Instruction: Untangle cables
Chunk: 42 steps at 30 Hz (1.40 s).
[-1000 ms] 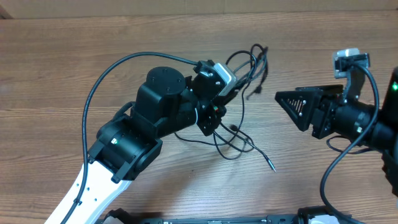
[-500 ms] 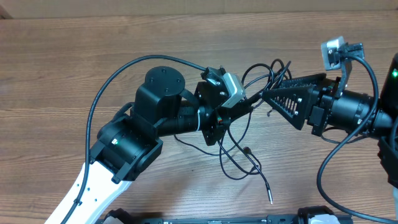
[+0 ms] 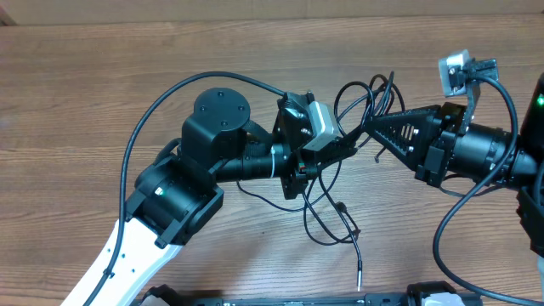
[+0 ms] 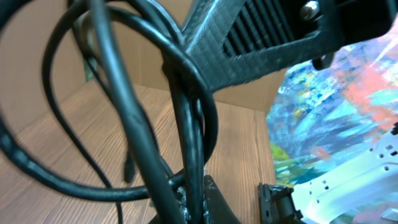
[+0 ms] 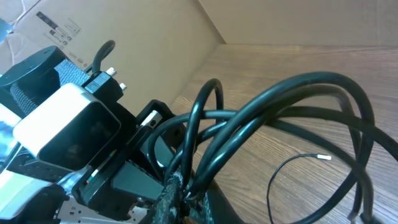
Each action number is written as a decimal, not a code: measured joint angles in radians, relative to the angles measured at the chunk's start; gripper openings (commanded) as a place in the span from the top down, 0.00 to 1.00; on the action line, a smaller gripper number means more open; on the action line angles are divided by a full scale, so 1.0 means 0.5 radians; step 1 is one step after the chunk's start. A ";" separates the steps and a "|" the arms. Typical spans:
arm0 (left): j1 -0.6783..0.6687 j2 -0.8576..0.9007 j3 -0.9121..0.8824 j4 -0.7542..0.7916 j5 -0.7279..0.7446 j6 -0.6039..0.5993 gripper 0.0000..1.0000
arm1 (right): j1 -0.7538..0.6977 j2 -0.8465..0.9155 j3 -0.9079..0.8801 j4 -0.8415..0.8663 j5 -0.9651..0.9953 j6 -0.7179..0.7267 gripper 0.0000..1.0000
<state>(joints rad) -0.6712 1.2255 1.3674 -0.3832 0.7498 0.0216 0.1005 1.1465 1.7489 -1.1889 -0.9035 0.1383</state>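
Left pincer (image 3: 347, 143), right pincer (image 3: 368, 128) on cables (image 3: 327, 223)

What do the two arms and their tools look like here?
Left arm: black rounded joint housings, white lower link, thick black cable arcing alongside, white wrist camera box. Right arm: black, trailing black cable, grey-white camera, green light. Right tool: black triangular ribbed fingers; left tool: black too.

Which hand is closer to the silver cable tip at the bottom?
Left, by a little. The left hand grips the cables above the tip; the right hand grips them farther away, slightly right.
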 measured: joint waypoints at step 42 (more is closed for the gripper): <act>0.060 0.025 0.003 0.012 -0.167 0.802 0.03 | 0.001 0.009 0.005 -0.647 0.579 -0.971 0.96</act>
<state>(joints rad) -0.6415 1.2381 1.3689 -0.3771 0.6662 0.4225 0.1009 1.1511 1.7512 -1.5124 -0.6140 -0.3473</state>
